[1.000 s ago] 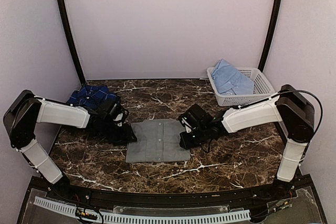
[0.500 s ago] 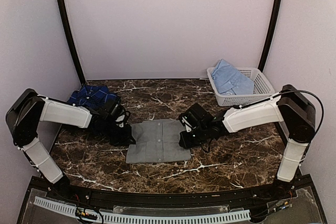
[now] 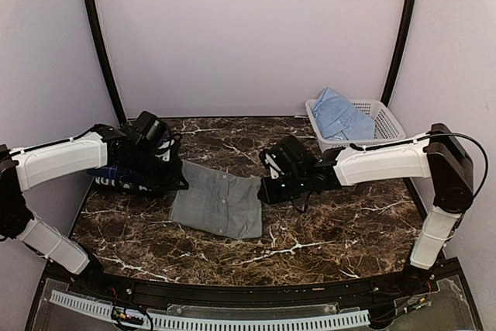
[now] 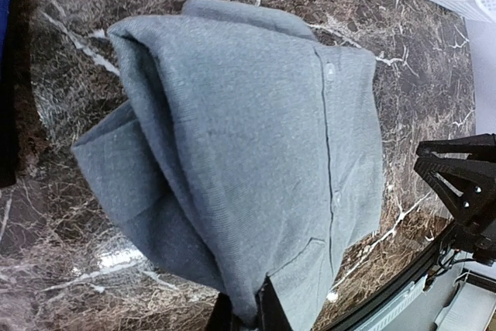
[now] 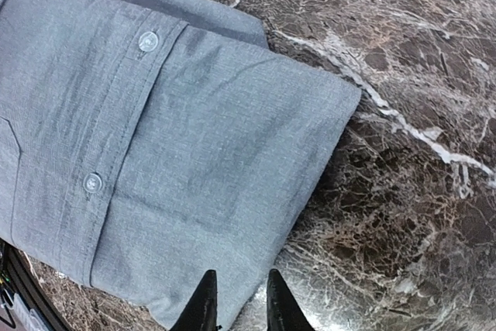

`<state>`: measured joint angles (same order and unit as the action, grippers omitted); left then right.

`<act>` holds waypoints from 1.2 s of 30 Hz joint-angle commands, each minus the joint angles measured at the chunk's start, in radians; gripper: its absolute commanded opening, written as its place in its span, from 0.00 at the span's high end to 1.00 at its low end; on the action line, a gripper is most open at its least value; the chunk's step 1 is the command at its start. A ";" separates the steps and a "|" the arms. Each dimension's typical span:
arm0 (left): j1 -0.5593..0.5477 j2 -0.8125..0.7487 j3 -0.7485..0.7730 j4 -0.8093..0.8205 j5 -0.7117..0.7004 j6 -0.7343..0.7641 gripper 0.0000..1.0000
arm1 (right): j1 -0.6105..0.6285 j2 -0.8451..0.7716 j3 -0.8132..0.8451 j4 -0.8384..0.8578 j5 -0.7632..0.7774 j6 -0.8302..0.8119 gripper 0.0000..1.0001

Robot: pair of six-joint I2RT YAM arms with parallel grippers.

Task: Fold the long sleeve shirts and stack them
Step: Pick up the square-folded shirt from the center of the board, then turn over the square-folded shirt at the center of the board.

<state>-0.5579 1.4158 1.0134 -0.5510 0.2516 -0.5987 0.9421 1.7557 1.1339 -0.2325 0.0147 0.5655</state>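
The folded grey shirt (image 3: 221,205) lies tilted on the marble, its left edge raised. My left gripper (image 3: 177,184) is shut on that edge; in the left wrist view the cloth (image 4: 256,137) hangs pinched between the tips (image 4: 246,317). My right gripper (image 3: 266,191) hovers at the shirt's right edge. Its jaws stand a little apart, open, over flat cloth (image 5: 170,137) and marble (image 5: 239,308). The navy plaid shirt (image 3: 116,178) lies under my left arm, mostly hidden. The light blue shirt (image 3: 341,118) sits in the basket.
A white lattice basket (image 3: 387,125) stands at the back right corner. Black frame posts rise at both back corners. The dark marble table (image 3: 333,230) ends in a black rail at the near edge.
My left gripper shut on the grey shirt's left edge, then rose and pulled back-left. The shirt slid left and turned. My right gripper followed it a little to the left.
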 commanded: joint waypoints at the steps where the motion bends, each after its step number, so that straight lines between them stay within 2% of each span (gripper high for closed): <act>1: 0.018 -0.059 0.084 -0.146 -0.020 0.080 1.00 | -0.002 0.069 0.053 0.026 -0.010 0.007 0.82; 14: 0.048 -0.030 0.292 -0.296 -0.001 0.198 1.00 | 0.023 0.346 0.260 0.071 -0.071 0.023 0.84; 18: 0.056 -0.005 0.359 -0.310 0.046 0.212 1.00 | 0.049 0.420 0.320 0.091 -0.090 0.040 0.85; 24: 0.058 0.053 0.439 -0.292 0.102 0.210 1.00 | 0.088 0.560 0.503 0.103 -0.157 0.079 0.84; 30: 0.058 0.135 0.572 -0.266 0.148 0.175 1.00 | 0.114 0.666 0.624 0.242 -0.279 0.178 0.84; 36: 0.058 0.212 0.575 -0.184 0.204 0.122 1.00 | 0.127 0.764 0.745 0.318 -0.403 0.231 0.80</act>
<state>-0.5045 1.6039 1.5776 -0.8101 0.3847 -0.4358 1.0538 2.4619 1.8214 0.0048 -0.2695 0.7383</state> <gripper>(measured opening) 0.040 0.188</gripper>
